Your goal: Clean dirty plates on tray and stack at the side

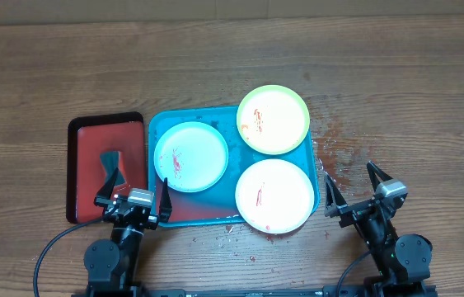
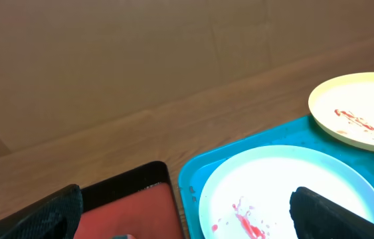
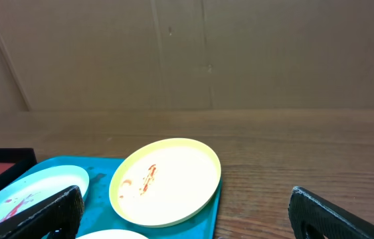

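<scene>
The turquoise tray (image 1: 162,124) lies mid-table with three sauce-smeared plates on it. The pale blue plate (image 1: 191,156) is at its left, the yellow-green plate (image 1: 274,119) at its back right, the white plate (image 1: 274,195) at its front right, overhanging the rim. My left gripper (image 1: 137,195) is open and empty at the tray's front left corner; its wrist view shows the tray (image 2: 193,172), the pale blue plate (image 2: 286,186) and the yellow-green plate (image 2: 359,109). My right gripper (image 1: 357,188) is open and empty, right of the tray. Its wrist view shows the yellow-green plate (image 3: 167,180), the pale blue plate (image 3: 30,192) and the tray (image 3: 100,174).
A dark red, black-rimmed tray (image 1: 91,140) sits left of the turquoise one, with a dark sponge-like object (image 1: 112,159) on it; it also shows in the left wrist view (image 2: 133,199). Red sauce specks (image 1: 335,148) dot the wood right of the tray.
</scene>
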`<state>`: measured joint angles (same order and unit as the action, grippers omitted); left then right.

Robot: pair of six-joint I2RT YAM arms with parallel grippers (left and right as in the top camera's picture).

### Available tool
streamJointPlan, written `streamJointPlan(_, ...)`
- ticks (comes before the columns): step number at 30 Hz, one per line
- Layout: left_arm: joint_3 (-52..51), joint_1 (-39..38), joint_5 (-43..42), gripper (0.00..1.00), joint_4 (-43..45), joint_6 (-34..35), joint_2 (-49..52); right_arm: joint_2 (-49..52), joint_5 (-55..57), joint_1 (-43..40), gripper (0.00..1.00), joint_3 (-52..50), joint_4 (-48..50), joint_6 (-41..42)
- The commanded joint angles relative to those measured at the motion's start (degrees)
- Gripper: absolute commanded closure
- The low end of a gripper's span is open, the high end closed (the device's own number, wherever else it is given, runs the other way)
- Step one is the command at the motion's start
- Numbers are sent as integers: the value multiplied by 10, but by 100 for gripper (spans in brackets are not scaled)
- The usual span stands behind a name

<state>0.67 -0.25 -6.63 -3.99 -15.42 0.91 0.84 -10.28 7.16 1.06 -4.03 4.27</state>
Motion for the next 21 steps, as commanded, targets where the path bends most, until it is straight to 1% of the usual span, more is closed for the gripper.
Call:
streamJointPlan(1, -4, 4, -4, 0, 1, 2, -2, -6, -1, 0, 0, -6, 3, 2)
streamJointPlan(11, -4, 4, -4, 0, 1, 2, -2, -6, -1, 0, 0, -6, 3, 2)
streamJointPlan(14, -4, 4, -4, 0, 1, 2, -2, -6, 24, 0, 0, -6, 2, 2)
streamJointPlan(21, -4, 4, -4, 0, 1, 2, -2, -6, 25, 0, 0, -6, 2, 2)
